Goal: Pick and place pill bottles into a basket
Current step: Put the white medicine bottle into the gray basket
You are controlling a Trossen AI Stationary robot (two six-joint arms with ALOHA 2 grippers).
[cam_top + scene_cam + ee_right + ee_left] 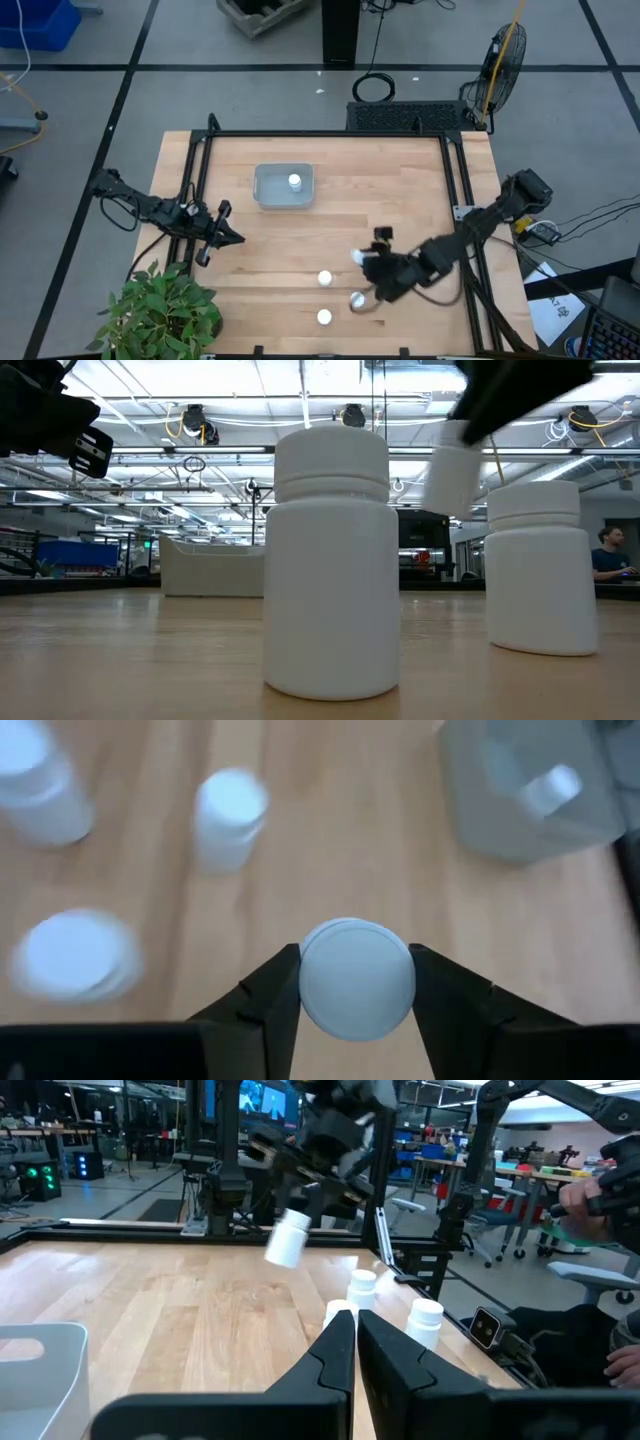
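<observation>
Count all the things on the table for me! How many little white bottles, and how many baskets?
Pill bottles standing on the table: 3
Pill bottle in the basket: 1
Pill bottle held up by the right end effector: 1
Basket: 1
Total: 5 bottles and 1 basket, 6 things.

You have a leafy potted plant (160, 310) at the wooden table's (400, 190) near-left corner, a black standing fan (503, 55) beyond the far-right corner, and a blue bin (38, 22) on the floor far left.
</observation>
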